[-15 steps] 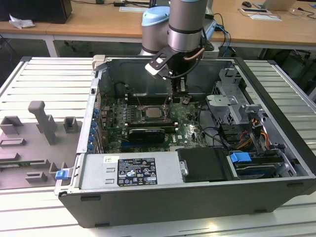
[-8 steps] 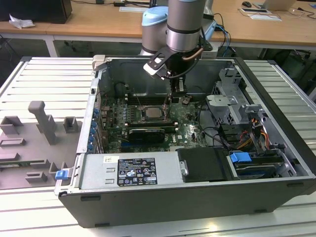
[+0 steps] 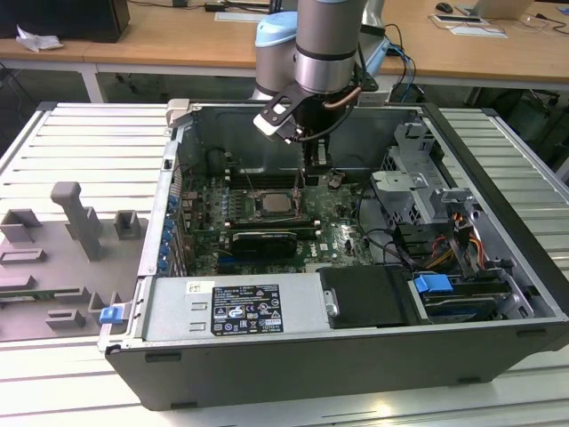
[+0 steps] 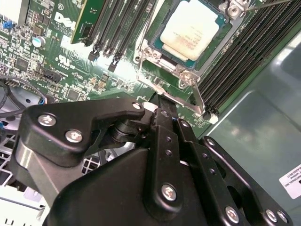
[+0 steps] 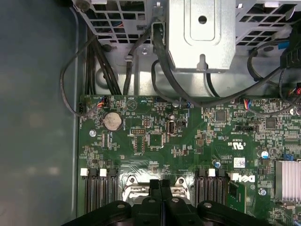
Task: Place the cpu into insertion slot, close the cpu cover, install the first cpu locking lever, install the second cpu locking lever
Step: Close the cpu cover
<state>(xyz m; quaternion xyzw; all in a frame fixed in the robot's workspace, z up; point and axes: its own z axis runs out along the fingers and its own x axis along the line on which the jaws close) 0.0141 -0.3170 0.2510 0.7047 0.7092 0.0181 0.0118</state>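
the tool (image 3: 313, 173) hangs on the arm inside the open case (image 3: 356, 365), just beside the slot (image 3: 262, 213) on the exterior view's right of it. in both wrist views its fingers (image 5: 155, 188) are pressed together, narrow, with nothing seen between them. the cpu (image 4: 188, 29) sits in the slot, pale face up, and the silvery cover (image 4: 162, 60) appears to stand raised at the slot's edge. in the second wrist view the tool (image 4: 159, 98) tip is at the slot's edge, over a thin wire lever (image 4: 198, 99); whether it touches the lever i cannot tell. room is tight here: long black memory slots (image 4: 235, 52) run close along both sides of the slot, and the case's grey wall (image 4: 254, 136) stands just past one bank. in the first wrist view the green board (image 5: 155, 141) spreads past the tool tip, with a coin cell (image 5: 113, 121), a finned heatsink (image 5: 287, 181) at one edge, and dark cables (image 5: 160, 70) looping from the board's edge up to a metal drive cage (image 5: 202, 33). above the board the case is open, and the arm comes straight down through that gap. the case lies on a ribbed metal bench (image 3: 498, 391); grey fixtures (image 3: 80, 222) stand on it at the exterior view's left, well apart from the case. a labelled power supply (image 3: 240, 307) fills the case's near side.
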